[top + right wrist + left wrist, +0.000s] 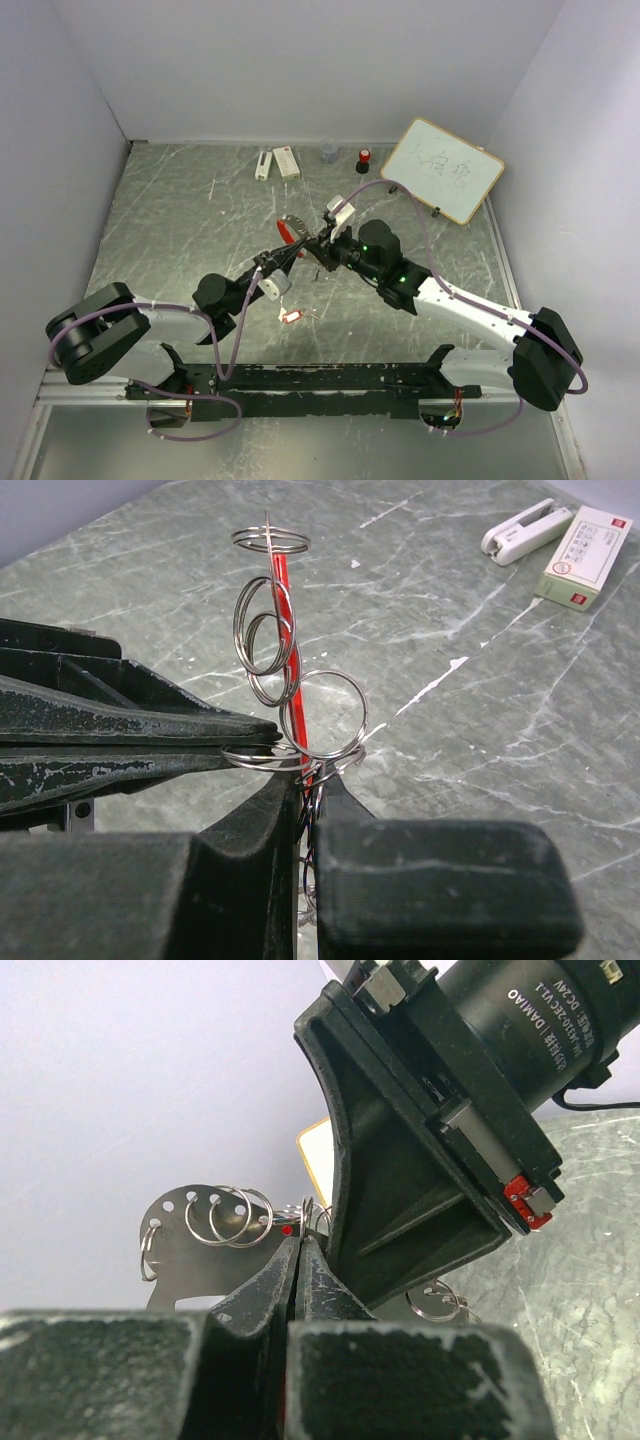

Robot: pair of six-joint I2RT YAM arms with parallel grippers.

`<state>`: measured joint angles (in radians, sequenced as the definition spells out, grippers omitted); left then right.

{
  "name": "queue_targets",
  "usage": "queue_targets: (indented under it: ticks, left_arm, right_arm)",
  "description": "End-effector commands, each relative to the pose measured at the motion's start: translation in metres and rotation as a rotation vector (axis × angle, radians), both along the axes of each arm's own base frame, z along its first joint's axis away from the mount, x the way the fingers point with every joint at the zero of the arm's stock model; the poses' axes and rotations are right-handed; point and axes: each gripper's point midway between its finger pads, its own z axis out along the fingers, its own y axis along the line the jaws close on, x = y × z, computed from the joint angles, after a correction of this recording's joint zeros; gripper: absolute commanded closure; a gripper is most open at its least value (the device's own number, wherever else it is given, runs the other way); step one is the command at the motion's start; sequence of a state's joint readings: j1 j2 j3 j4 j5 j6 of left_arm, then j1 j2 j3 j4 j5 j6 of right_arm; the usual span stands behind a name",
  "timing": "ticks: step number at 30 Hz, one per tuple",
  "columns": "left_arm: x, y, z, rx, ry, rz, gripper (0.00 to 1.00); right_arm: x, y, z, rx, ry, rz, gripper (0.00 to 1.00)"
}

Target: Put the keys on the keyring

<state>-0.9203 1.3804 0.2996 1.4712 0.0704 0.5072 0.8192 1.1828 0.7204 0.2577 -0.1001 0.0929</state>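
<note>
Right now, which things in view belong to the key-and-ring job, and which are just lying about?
Part of the job:
- keyring, gripped by the right hand, with the left hand shut at its rings
- red-tagged key, lying loose near the arms

Lying about:
- stapler
- small box
- grey cup
- red-capped cylinder
- whiteboard

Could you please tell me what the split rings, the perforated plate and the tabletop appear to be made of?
Split rings: polished metal, likely steel; thin coiled wire with bright glints. Perforated plate: thin sheet metal, dull grey, with punched holes. Tabletop: grey stone look with white veins; real marble or printed laminate cannot be told.
</note>
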Motion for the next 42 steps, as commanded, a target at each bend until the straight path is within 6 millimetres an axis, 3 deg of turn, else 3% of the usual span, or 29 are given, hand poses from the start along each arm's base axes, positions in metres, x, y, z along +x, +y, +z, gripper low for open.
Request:
queue_targets:
  ticks: [1,6,7,11,14,26,42]
  left_arm:
    - [-0.008,0.006,0.017,-0.059,-0.069,-0.002,0.93]
    - [-0.015,0.01,0.018,-0.097,-0.11,-0.018,0.93]
    - [-0.017,0.013,0.021,-0.118,-0.125,-0.018,0.93]
    - [-0.018,0.013,0.023,-0.123,-0.138,-0.022,0.93]
    - [-0.02,0.015,0.029,-0.136,-0.152,-0.027,0.93]
    - [-0.025,0.019,0.048,-0.145,-0.226,-0.084,0.93]
    - [-0.043,0.02,0.071,-0.144,-0.332,-0.204,0.93]
  right_arm:
    - [0.002,-0.005,0.002,0.017,-0.003,-0.03,1.0]
    - [0.003,-0.005,0.0,0.009,0.009,-0.037,1.0]
    - [0.002,-0.005,0.001,0.009,0.01,-0.034,0.96]
    - [0.003,-0.014,0.005,0.012,0.002,-0.076,0.62]
    - [0.005,-0.028,0.011,0.009,-0.012,-0.136,0.48]
    - [0.012,-0.083,0.027,0.034,-0.039,-0.383,0.43]
    - [0.009,-0.084,0.033,0.073,-0.069,-0.356,0.43]
